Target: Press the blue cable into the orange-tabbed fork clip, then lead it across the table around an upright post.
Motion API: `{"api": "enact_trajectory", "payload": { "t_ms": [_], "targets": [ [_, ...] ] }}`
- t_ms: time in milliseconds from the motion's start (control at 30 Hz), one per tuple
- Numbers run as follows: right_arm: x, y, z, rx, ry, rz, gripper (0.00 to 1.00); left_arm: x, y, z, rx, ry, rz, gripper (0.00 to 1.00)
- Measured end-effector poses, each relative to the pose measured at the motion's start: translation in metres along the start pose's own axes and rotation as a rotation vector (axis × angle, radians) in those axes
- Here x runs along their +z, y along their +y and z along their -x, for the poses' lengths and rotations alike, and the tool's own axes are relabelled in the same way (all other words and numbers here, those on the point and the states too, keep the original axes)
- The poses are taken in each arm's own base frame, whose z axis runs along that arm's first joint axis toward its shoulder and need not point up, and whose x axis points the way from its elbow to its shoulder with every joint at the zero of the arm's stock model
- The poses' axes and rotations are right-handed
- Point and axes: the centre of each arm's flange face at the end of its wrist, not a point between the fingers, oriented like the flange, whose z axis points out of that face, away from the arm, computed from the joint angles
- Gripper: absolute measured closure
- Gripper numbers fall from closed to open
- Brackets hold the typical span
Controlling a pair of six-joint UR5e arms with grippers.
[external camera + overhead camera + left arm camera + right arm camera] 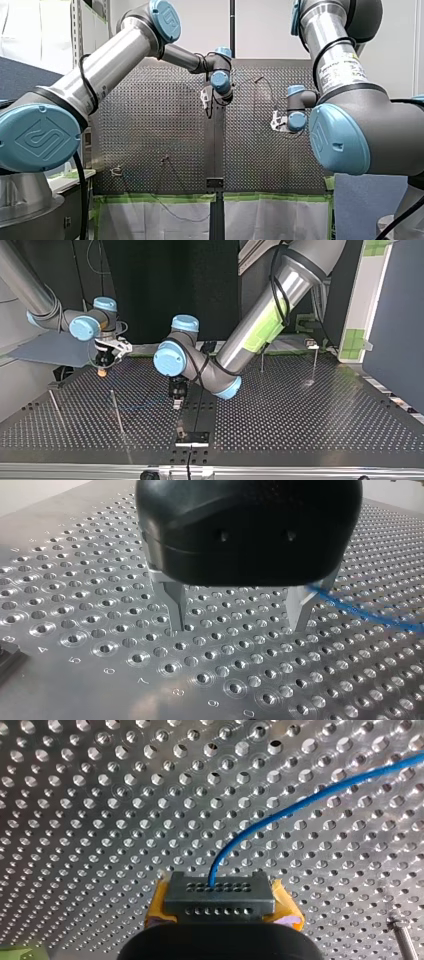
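Spread left gripper (239, 629) beside blue cable (360, 611)

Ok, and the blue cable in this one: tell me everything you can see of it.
The blue cable is thin, round and smooth, plastic-sheathed by the look. One end vanishes into the grey perforated block between the yellow pads of my right claw, which grips it. From there it bends in a smooth arc and runs off over the perforated table. In the left wrist view a stretch of it passes just beside one metal finger of my open left claw, outside the gap.
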Motion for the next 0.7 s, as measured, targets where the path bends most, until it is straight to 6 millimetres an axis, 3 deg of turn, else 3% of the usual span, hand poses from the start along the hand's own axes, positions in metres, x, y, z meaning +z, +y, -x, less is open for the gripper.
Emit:
{"api": "enact_trajectory", "payload": {
  "t_ms": [333,700],
  "targets": [
    [-0.002,0.006,0.024,0.016,-0.013,0.007,1.0,0.0,0.001,0.0,-0.001,0.0,0.001,0.01],
    [0.003,0.011,0.091,0.02,-0.102,0.022,1.0,0.001,0.004,0.001,-0.004,-0.006,0.02,0.01]
  ]
}}
